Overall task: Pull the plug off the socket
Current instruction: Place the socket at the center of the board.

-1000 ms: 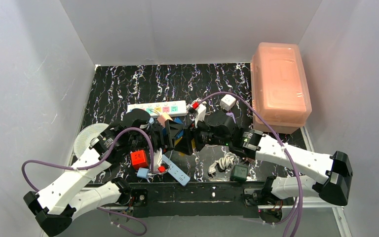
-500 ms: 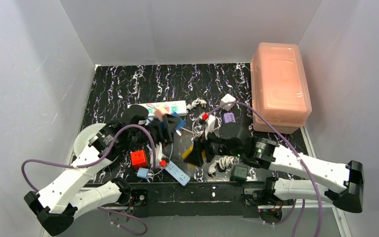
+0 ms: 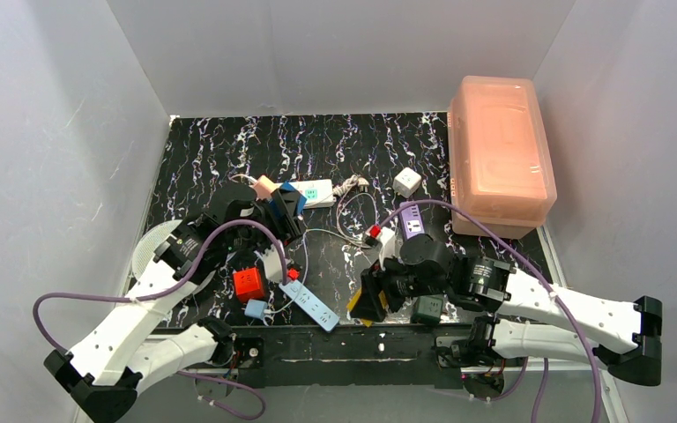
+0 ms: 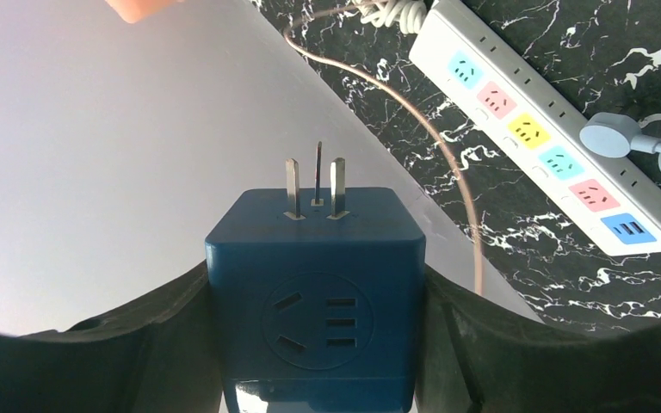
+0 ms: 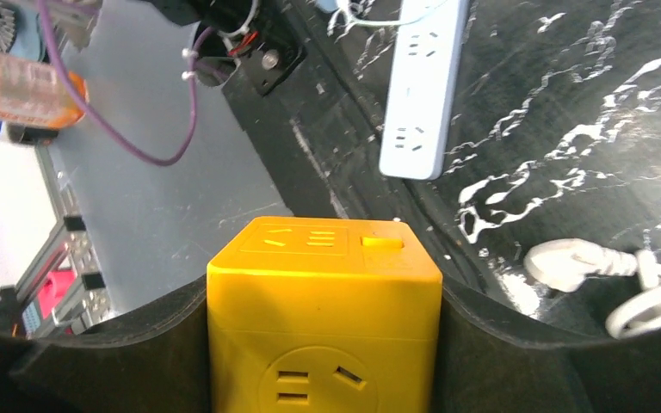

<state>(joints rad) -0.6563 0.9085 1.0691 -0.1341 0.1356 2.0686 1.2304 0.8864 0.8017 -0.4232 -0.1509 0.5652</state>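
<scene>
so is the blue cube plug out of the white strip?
Out: blue cube in left gripper, prongs bare, white strip lying apart.

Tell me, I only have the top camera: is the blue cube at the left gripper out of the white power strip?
Observer: Yes. The left wrist view shows the blue cube adapter with bare prongs, plugged into nothing.
Operator: Are the strip's outlets free?
Observer: All five pastel faces on the white power strip show empty.
Operator: What's the right gripper holding?
Observer: A yellow cube adapter, clamped between its black fingers.
</scene>
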